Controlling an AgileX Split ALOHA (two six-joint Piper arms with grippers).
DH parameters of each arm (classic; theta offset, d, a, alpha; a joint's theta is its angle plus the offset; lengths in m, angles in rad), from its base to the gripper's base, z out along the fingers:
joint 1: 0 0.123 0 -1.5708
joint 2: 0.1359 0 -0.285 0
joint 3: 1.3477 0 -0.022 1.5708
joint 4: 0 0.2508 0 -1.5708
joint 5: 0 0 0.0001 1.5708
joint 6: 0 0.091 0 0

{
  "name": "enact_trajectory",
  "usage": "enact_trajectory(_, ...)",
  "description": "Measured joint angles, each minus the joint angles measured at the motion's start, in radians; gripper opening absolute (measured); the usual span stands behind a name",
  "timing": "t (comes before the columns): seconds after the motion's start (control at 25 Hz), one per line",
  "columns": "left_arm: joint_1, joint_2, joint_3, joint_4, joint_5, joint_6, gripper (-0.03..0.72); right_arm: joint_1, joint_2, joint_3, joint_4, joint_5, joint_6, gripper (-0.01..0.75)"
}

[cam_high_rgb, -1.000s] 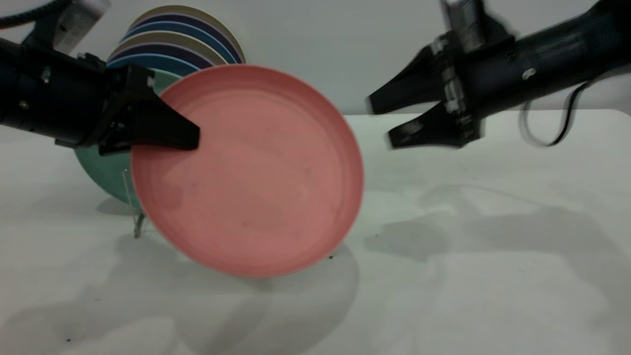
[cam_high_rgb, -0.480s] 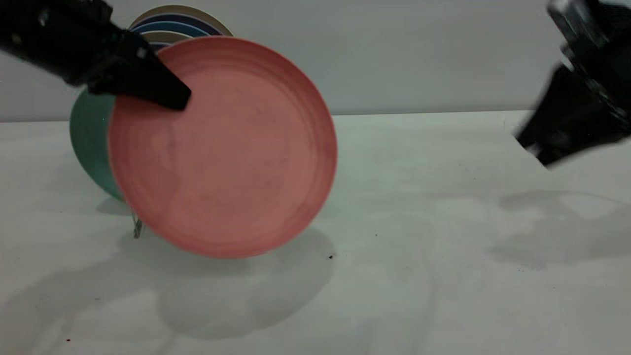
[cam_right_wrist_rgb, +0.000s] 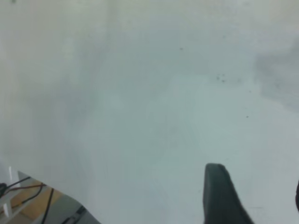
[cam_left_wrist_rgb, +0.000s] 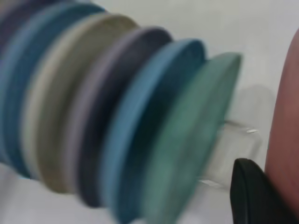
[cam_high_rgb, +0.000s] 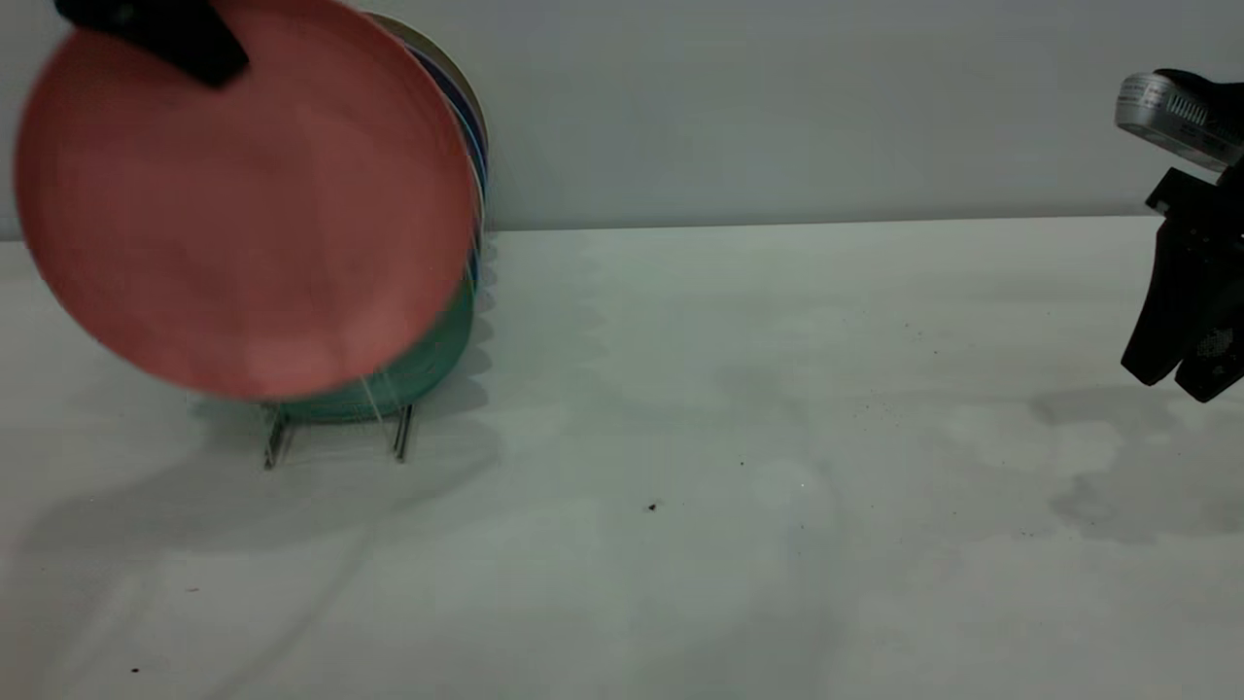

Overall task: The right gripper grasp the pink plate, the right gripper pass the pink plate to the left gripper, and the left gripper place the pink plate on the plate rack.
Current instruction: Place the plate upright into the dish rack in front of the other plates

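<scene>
Gripping the pink plate point(cam_high_rgb: 243, 214) by its top rim, the left gripper point(cam_high_rgb: 170, 34) held it above the plate rack point(cam_high_rgb: 335, 442) — handover done, placing left — right gripper point(cam_high_rgb: 1181, 365) empty, slightly apart.

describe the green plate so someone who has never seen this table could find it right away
Look to the left end of the white table, where a row of plates stands on edge in a thin wire plate rack. The teal-green plate is the frontmost racked one, right behind the pink plate held up by the left gripper. Its neighbours are blue, purple and beige.
</scene>
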Motion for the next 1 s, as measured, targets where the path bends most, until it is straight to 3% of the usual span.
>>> enact_trajectory(0.28, 0.0, 0.003, -0.04, -0.061, 0.016, 0.415, 0.094, 0.0, 0.0, 0.0, -0.001, -0.001, 0.001, 0.403)
enact_trajectory(0.4, 0.0, 0.007, -0.04, -0.096, 0.015, 0.509, 0.094, 0.0, 0.0, 0.0, -0.001, -0.001, 0.001, 0.403)
enact_trajectory(1.0, 0.0, 0.016, -0.021, -0.104, -0.1, 0.471, 0.093, 0.0, 0.0, 0.0, 0.0, -0.002, 0.005, 0.403)
